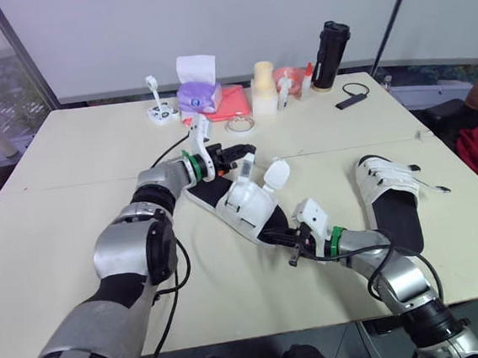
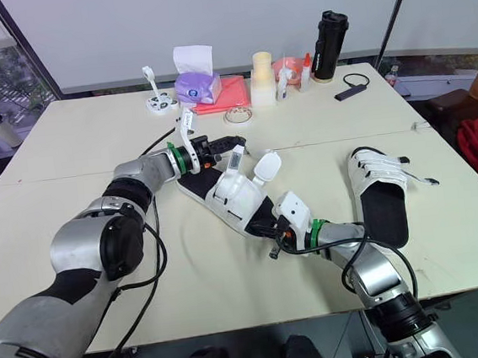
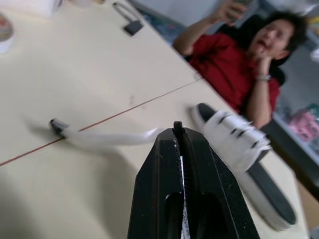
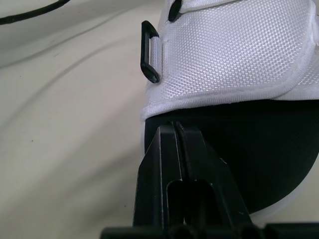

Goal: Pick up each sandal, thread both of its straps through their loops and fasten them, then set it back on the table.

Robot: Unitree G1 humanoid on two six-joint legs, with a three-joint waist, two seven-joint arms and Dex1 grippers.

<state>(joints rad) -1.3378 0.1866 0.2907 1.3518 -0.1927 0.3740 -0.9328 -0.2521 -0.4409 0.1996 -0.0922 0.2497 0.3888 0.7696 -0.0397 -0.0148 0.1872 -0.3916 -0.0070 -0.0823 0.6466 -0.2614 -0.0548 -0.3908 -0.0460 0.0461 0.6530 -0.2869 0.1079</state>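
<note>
"Left eye view first: where is the sandal (image 1: 243, 206)?"

"Mid-counter (image 1: 72, 203), lying aslant between both tools. The left tool (image 3: 178, 130) is clenched on a white strap (image 1: 246, 170) over its far end. The right tool (image 4: 175, 127) is clamped shut, tip against the black footbed at the near end."

"Room around it?"

"Bare counter to the left. The second sandal (image 1: 391, 198) lies well apart, near the right edge. A tissue box (image 1: 199, 94) and black bottle (image 1: 330, 56) line the far edge."

Middle sandal (image 1: 245, 199) lies mid-desk (image 1: 75, 152), set at an angle. Second sandal (image 1: 391, 198) lies to its right, apart. Left end effector (image 1: 237, 155) sits at the middle sandal's far end, right end effector (image 1: 283, 238) at its near end. Far edge: tissue box (image 1: 199, 94), tape roll (image 1: 240, 125) before it, flask (image 1: 330, 56) further right.
</note>
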